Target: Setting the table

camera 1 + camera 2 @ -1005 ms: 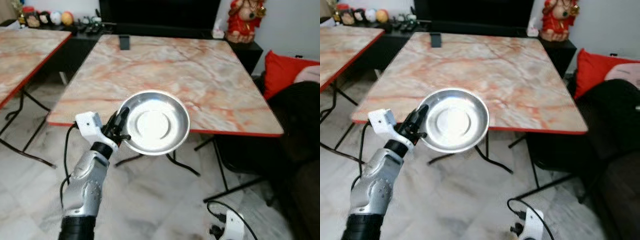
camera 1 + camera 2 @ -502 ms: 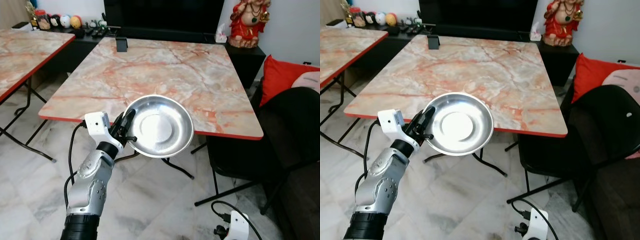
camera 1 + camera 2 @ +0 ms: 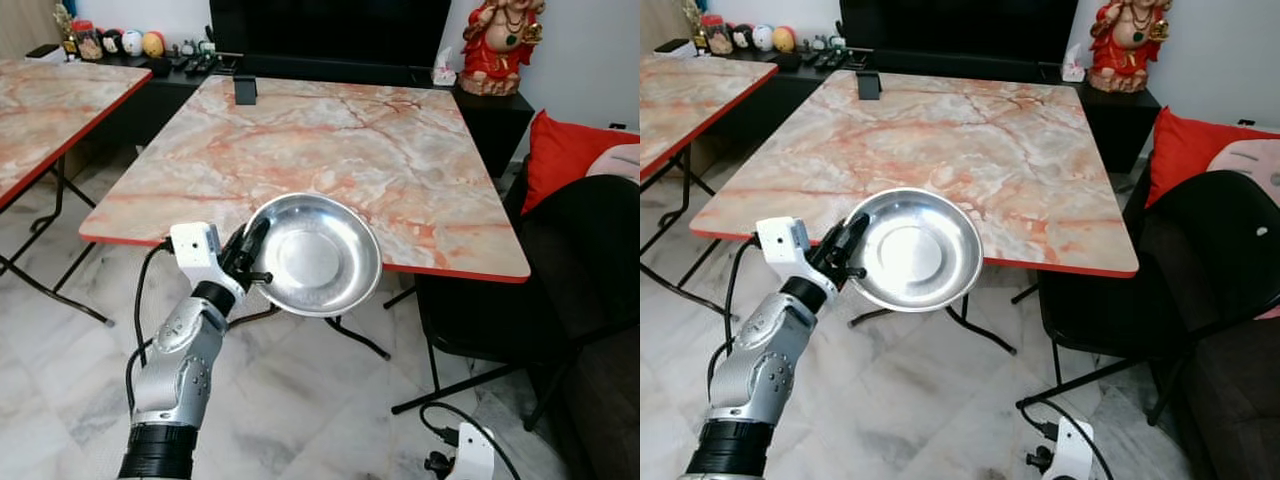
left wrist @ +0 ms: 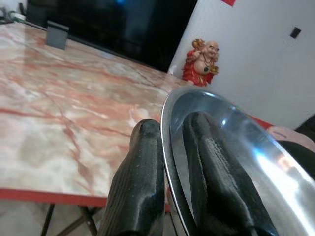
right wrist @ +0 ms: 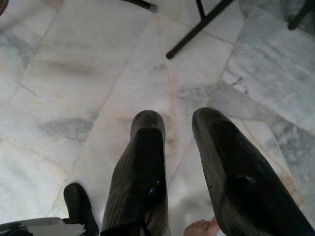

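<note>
Before the near edge of the table (image 3: 330, 140), held in the air well above tabletop height, a plate (image 3: 318, 255) is carried by the left gripper (image 3: 249, 260). The plate is round, shallow and of polished metal, with a flat centre, a sloping wall and a thin rolled rim; it is tilted toward the camera and overlaps the table's red border as seen from the head views. In the left wrist view the two black, ribbed fingers (image 4: 145, 167) are closed narrowly on the rim, one inside the dish and one behind it. The step in hand is judged to be the carrying of the plate to the table; for the next move the plate would need to be brought forward over the tabletop, levelled, lowered until it rests flat, and then released. The thin, smooth rim is judged liable to slip or pivot in so narrow a pinch. The tabletop is square, glossy, of pink-veined marble pattern edged in red, on black folding legs; a small dark object (image 3: 245, 90) stands at its far edge. The right gripper (image 5: 179, 172) hangs idle over the pale marbled floor (image 3: 300, 400), its fingers slightly parted and holding nothing. A black chair (image 3: 1200, 260) stands beside the table.
</note>
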Robot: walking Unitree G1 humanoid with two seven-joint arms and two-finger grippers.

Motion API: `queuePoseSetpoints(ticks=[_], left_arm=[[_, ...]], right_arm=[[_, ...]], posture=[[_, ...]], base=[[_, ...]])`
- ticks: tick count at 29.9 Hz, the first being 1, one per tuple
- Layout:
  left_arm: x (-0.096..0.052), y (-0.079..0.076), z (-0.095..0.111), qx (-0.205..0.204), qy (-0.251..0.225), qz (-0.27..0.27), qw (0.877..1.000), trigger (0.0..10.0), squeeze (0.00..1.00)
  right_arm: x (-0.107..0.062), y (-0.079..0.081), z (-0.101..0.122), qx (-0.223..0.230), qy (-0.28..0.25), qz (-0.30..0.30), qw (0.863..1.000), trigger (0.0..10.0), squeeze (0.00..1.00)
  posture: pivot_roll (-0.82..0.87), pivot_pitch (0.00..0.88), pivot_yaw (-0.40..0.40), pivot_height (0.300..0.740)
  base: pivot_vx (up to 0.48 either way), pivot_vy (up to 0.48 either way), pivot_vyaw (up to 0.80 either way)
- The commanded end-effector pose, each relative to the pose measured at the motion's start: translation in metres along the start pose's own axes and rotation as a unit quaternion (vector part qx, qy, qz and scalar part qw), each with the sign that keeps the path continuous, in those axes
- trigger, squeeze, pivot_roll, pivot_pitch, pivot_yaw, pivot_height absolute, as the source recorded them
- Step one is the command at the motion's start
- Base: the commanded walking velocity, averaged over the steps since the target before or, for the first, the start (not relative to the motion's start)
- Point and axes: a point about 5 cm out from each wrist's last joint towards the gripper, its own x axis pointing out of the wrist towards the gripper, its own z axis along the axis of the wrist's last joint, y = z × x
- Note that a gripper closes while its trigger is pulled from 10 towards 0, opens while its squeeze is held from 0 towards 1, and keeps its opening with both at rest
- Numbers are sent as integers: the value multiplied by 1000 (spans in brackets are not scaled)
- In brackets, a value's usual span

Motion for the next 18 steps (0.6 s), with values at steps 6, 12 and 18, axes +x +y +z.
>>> queuePoseSetpoints(ticks=[6,12,18], left_arm=[[2,-1,4,8,-12,-4,1000,10000,0],[2,-4,1,5,-8,-13,1000,10000,0],[3,-8,-3,4,-3,-23,1000,10000,0]], right_arm=[[0,-1,1,3,-2,-4,1000,10000,0],[0,-2,0,3,-3,-6,1000,10000,0],[0,-2,-1,4,-2,-7,1000,10000,0]], posture=[[92,0,-62,727],[88,0,-58,727],[89,0,-57,727]], base=[[393,0,0],[407,0,0],[410,0,0]])
